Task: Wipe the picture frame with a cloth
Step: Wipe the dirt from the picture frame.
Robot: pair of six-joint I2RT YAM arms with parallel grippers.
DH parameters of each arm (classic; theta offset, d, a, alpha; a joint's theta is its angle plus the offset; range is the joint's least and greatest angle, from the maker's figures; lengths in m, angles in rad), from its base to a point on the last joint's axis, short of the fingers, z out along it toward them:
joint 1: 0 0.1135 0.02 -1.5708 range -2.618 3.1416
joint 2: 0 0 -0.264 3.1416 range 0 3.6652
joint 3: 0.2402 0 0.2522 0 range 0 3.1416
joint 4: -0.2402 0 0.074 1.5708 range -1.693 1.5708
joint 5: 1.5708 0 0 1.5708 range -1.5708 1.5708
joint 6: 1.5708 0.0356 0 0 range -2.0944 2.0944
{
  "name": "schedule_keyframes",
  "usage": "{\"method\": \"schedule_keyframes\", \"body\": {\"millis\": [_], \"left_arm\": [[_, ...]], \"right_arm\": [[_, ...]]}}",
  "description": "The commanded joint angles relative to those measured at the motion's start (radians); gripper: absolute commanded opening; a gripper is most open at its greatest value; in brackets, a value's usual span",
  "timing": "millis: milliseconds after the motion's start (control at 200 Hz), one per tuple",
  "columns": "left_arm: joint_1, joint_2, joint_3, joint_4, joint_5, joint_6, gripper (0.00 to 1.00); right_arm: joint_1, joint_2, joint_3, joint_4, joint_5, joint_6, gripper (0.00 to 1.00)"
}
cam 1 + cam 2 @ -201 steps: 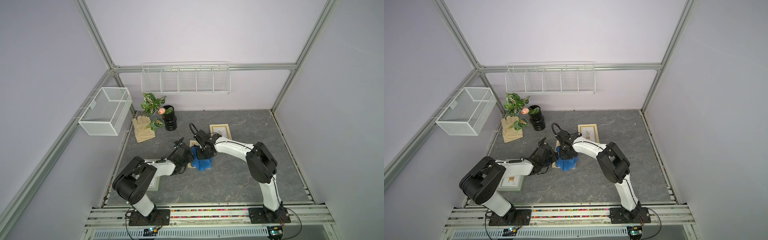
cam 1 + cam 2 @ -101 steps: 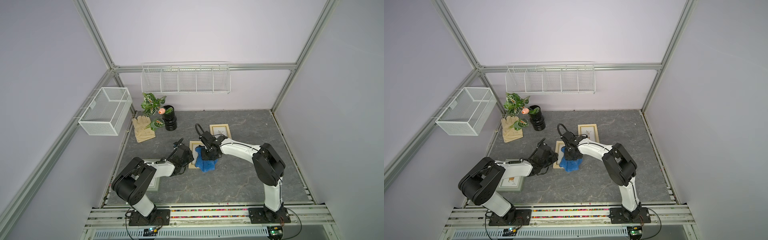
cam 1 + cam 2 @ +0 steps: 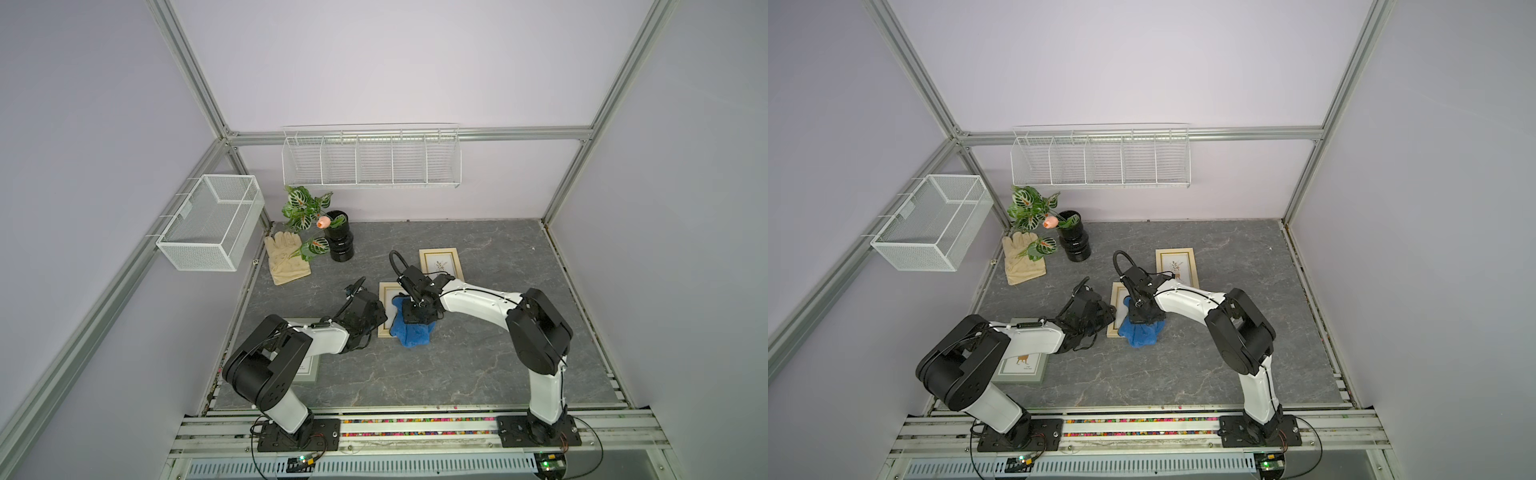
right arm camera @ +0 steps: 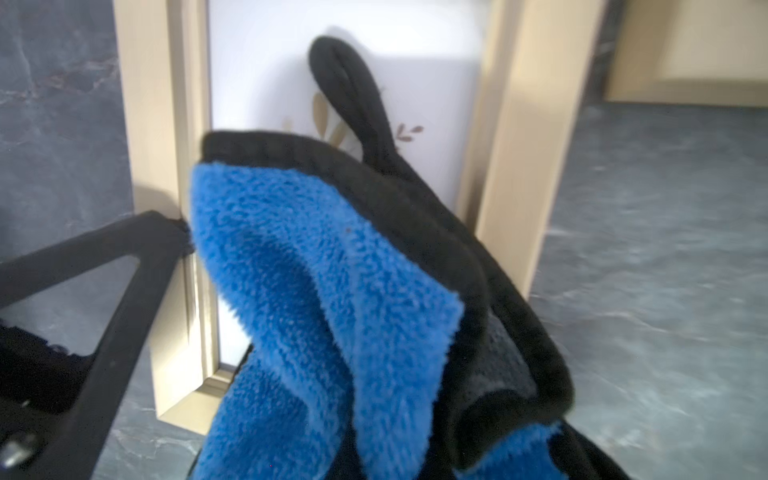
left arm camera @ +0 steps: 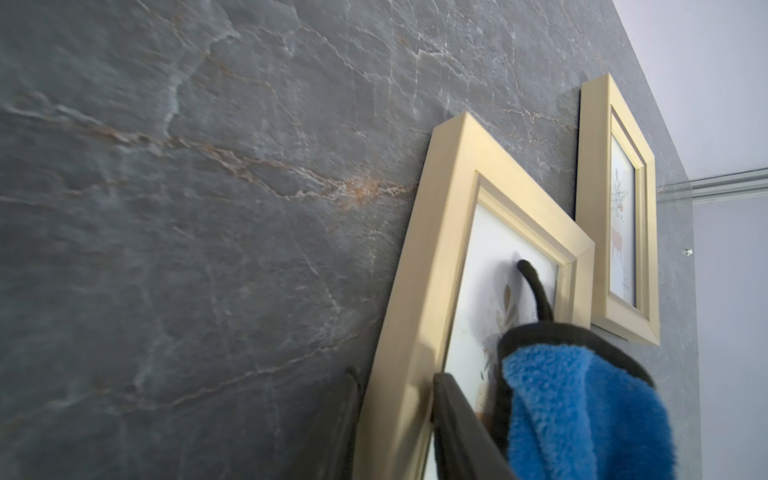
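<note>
- Two arms share one job: the left gripper (image 3: 380, 320) pinches a long rail of the picture frame (image 3: 387, 296), which lies flat on the table (image 3: 478, 374).
- The right gripper (image 3: 417, 318), clamped shut on the cloth (image 3: 411, 336), presses the blue bundle onto the frame's glass, and the cloth spills over one short rail.
- To wipe well, I judge: light pressure, lengthwise strokes toward the frame's opposite rail, clear of the left fingers (image 5: 457, 432) and the cloth's black loop (image 4: 353, 95).
- No brand or writing is legible; the frame's print shows only gold leaf sprigs.
</note>
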Motion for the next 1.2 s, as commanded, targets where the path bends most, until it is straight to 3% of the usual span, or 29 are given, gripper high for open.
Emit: {"method": "schedule_keyframes", "body": {"millis": [0,195,460,780,1060,1194], "left_arm": [[0.003,0.101,-0.101,-0.348,0.036,-0.038,0.35],[0.003,0.098,-0.105,-0.346,0.036,-0.035,0.35],[0.003,0.110,-0.097,-0.347,0.042,-0.033,0.35],[0.002,0.115,-0.095,-0.358,0.040,-0.036,0.35],[0.003,0.122,-0.089,-0.356,0.041,-0.029,0.35],[0.003,0.126,-0.088,-0.357,0.041,-0.026,0.35]], "right_arm": [[0.033,0.014,0.004,-0.030,-0.006,0.017,0.08],[0.060,0.084,0.088,-0.034,-0.046,0.031,0.07],[-0.026,-0.062,-0.071,-0.049,0.084,-0.008,0.09],[0.046,0.099,0.141,-0.046,-0.039,-0.017,0.08],[-0.046,0.015,0.027,-0.071,0.053,-0.050,0.09],[-0.056,0.069,0.151,-0.112,0.058,-0.086,0.09]]}}
